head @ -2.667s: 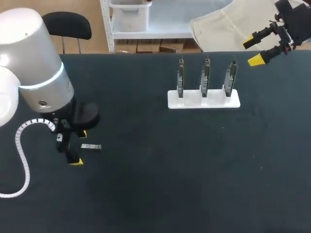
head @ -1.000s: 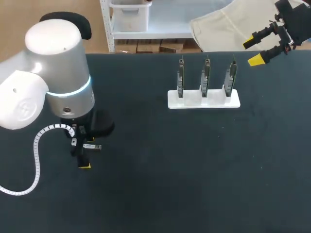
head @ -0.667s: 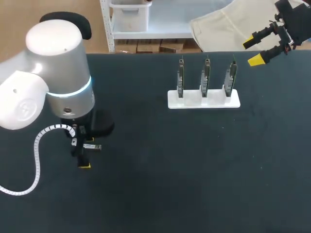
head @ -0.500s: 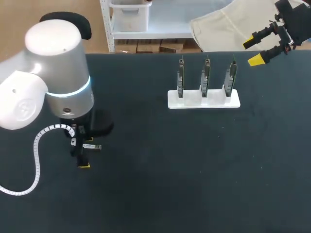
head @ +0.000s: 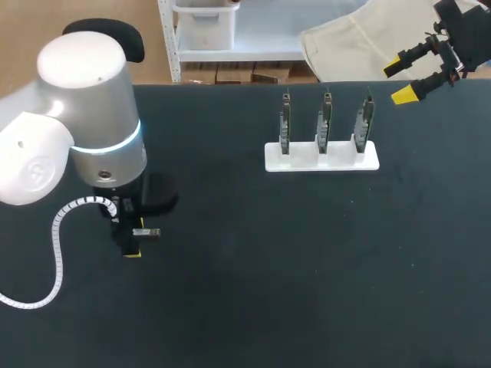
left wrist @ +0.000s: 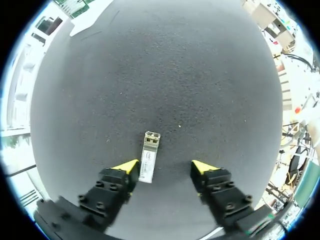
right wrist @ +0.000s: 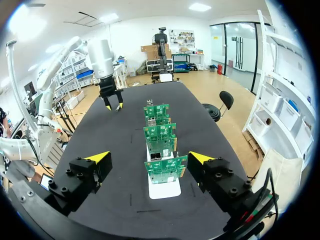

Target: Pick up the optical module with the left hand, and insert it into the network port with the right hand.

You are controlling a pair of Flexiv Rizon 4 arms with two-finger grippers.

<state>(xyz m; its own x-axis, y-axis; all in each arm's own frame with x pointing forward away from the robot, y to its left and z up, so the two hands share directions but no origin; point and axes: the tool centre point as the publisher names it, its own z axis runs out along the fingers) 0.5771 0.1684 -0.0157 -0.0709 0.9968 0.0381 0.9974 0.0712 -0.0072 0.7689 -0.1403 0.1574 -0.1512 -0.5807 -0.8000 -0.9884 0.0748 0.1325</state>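
Table [head: 307, 268]: dark, matte, finely grained like felt.

Optical module [left wrist: 148, 156]: small flat metal bar, silvery, with a pale label along its top. It lies flat on the table near the left edge, about midway between the near and far edges.

Left gripper [left wrist: 165, 167]: straight over the module, pointing down. Blocky black fingers with yellow wedge tips stand wide apart. One end of the module lies against or just beside one fingertip [left wrist: 127, 166]; the other tip is well clear of it. Nothing gripped.

From the head view the left arm's rounded silver-white housing [head: 92, 123] and its ribbed white cable [head: 42, 245] are beside that spot. Only part of the module [head: 144, 231] shows beside the gripper [head: 130, 239].

White slab base [head: 322, 156]: toward the far edge, right of the middle. It holds three green circuit boards [head: 325, 121] upright on edge in a row, apart from each other. Ports too small to make out.

Right gripper [right wrist: 150, 157]: at the table's far right corner, fingers spread wide, empty, with the row of boards [right wrist: 165, 169] ahead of it.
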